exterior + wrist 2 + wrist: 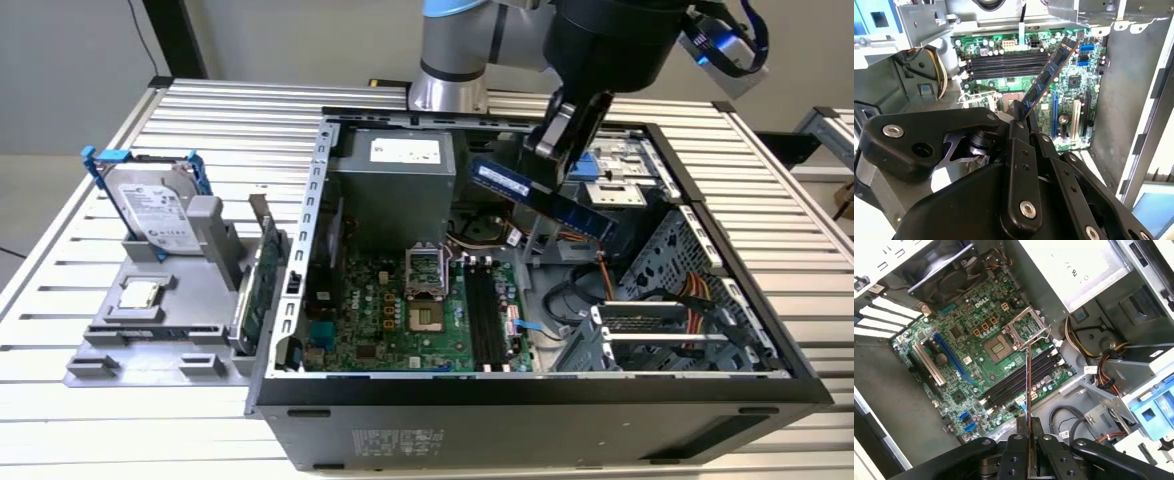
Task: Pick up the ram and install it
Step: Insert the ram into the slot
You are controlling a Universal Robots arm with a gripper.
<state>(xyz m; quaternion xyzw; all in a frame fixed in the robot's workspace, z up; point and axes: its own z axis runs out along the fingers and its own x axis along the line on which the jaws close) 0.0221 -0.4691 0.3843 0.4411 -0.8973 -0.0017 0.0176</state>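
Exterior view: the claw [551, 150], clamped on the middle of the ram [545, 198], holds the blue stick tilted in the air above the motherboard [400, 310] inside the open computer case [534, 395], clear of the memory slots [483, 318].

Arm [461, 50]: cut off by the exterior view's upper edge.
Ram [541, 200]: middle part hidden behind the gripper [561, 135].
Gripper body [1019, 200]: cut off by the picture's edge in both wrist views.
Ram sticker: too small to tell.
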